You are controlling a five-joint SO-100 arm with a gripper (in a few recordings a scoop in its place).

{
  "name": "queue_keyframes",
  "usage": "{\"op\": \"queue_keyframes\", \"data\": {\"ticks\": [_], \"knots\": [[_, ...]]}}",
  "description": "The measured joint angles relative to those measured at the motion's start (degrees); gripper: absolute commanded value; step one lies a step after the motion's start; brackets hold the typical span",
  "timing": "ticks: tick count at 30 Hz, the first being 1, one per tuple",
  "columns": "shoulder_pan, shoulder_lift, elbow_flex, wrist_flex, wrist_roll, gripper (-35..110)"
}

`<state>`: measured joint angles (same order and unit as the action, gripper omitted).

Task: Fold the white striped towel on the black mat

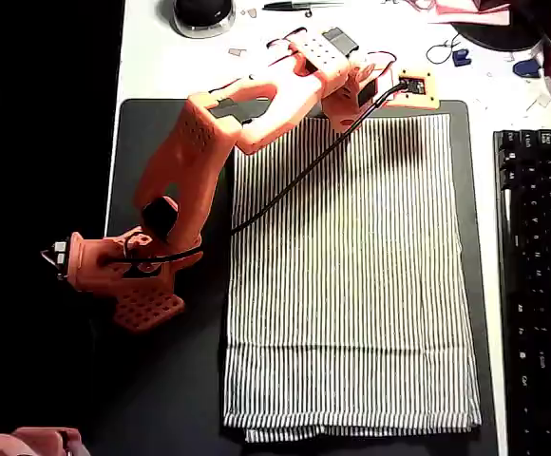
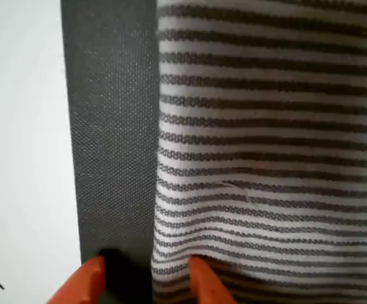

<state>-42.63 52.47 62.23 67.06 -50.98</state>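
The white striped towel point(image 1: 351, 275) lies flat on the black mat point(image 1: 171, 380), covering its middle and right part. A second layer peeks out along its lower edge. My orange arm reaches across the towel's top edge, and my gripper point(image 1: 410, 92) is low over that edge near its middle. In the wrist view the gripper point(image 2: 147, 282) is open. One of its fingertips point(image 2: 90, 280) is over the mat point(image 2: 111, 126), the other over the towel point(image 2: 266, 126), so they straddle the towel's edge. Nothing is held.
A black keyboard point(image 1: 541, 285) lies right of the mat. The white desk point(image 1: 503, 85) behind the mat carries small clutter, a pen and a round black object point(image 1: 202, 11). The arm's base point(image 1: 123, 271) stands on the mat's left side.
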Motion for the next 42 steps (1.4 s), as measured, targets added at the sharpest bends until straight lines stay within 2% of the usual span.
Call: {"op": "queue_keyframes", "data": {"ticks": [5, 7, 8, 21, 35, 42], "knots": [[0.9, 0.6, 2.2, -0.8, -0.5, 14], [1.5, 1.1, 3.8, 0.1, -1.5, 2], [1.8, 1.5, 4.6, 0.4, -2.0, 0], [5.4, 5.1, 7.5, 5.6, -4.2, 0], [12.0, 15.7, 3.0, 20.9, -7.9, 0], [20.6, 22.2, 1.9, 28.9, -14.4, 0]]}}
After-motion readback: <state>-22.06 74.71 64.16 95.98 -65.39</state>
